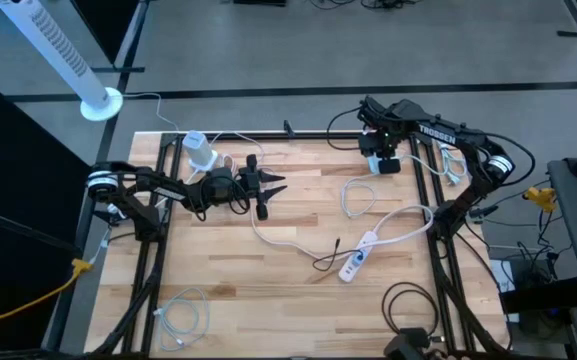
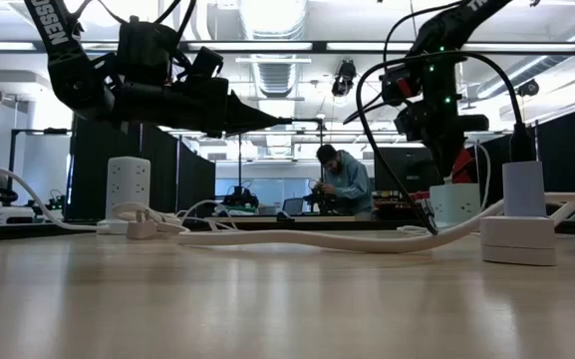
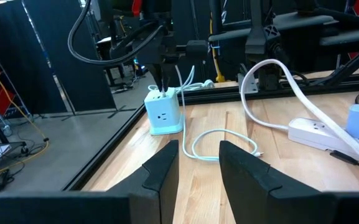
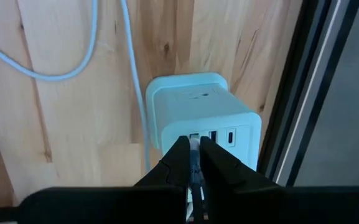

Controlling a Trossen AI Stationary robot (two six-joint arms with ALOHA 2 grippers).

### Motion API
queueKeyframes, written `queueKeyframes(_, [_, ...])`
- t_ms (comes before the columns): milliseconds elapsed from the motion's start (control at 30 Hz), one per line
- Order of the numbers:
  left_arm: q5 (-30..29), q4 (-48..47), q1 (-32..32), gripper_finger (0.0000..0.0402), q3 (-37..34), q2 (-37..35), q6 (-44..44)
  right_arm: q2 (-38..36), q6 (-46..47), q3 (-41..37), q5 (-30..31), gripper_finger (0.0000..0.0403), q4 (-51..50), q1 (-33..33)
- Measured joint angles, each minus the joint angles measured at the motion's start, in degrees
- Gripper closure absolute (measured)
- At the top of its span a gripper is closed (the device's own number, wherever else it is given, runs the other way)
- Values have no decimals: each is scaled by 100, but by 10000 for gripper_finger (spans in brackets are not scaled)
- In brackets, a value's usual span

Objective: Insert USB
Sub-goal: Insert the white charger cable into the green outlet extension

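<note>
A light-blue charger cube (image 4: 198, 112) stands on the wooden table at its far right, also seen in the high view as the cube (image 1: 388, 165). Its top face carries a row of ports. My right gripper (image 4: 194, 144) hangs straight above the cube, shut on a white USB plug (image 4: 194, 155). The plug's white cable (image 4: 129, 68) runs past the cube and loops over the table. My left gripper (image 1: 273, 187) hovers level above the table's left half, pointing at the cube (image 3: 163, 113), open and with nothing between its fingers (image 3: 160, 171). My right gripper pinches the USB plug's body (image 4: 195, 163) between its two fingers, coming from above and pointing down. The plug stands upright with its tip at the outermost port (image 4: 195, 137) on the cube's top. How far in it sits, I cannot tell.
A white power strip (image 1: 358, 255) with its cord lies in the middle right. A white charger block (image 1: 200, 150) sits at the far left, and a coiled white cable (image 1: 183, 315) lies near the front left. Black frame rails (image 1: 433, 215) border the table. A person stands in the room behind (image 2: 342, 179).
</note>
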Motion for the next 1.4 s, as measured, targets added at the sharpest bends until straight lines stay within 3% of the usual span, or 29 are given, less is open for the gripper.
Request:
queueKeyframes(1000, [4,17,0,298,0,2,-146,-314,186,-171,-235,393,433,-75])
queueKeyframes(1167, [6,17,-17,298,0,2,-149,-312,353,-303,-800,393,785,-96])
queueKeyframes(1400, [9,20,-33,298,0,2,-170,-326,526,-546,-565,393,897,-127])
